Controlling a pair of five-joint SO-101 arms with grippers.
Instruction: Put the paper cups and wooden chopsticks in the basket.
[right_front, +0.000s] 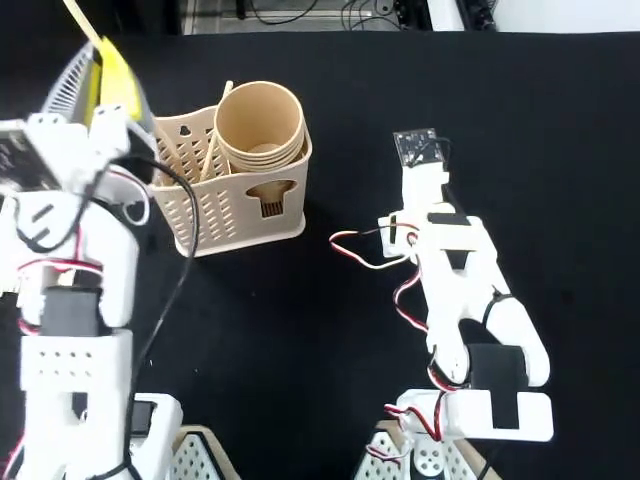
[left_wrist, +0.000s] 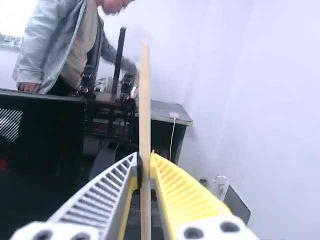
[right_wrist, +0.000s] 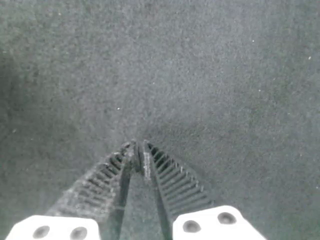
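A beige perforated basket (right_front: 255, 215) stands on the black table and holds a stack of paper cups (right_front: 260, 122) and a wooden chopstick (right_front: 212, 148). My left gripper (right_front: 92, 70) is raised at the table's far left, beside the basket, and is shut on another wooden chopstick (left_wrist: 144, 115) that sticks out past its tips (right_front: 80, 20). In the left wrist view the gripper (left_wrist: 145, 160) points up into the room. My right gripper (right_wrist: 135, 150) is shut with nothing in it, low over bare black cloth; from above it (right_front: 420, 148) lies right of the basket.
The table (right_front: 520, 120) is covered in black cloth. Red and white cables (right_front: 365, 255) loop beside the right arm. A black cable (right_front: 180, 250) hangs from the left arm in front of the basket. Both arm bases sit at the near edge.
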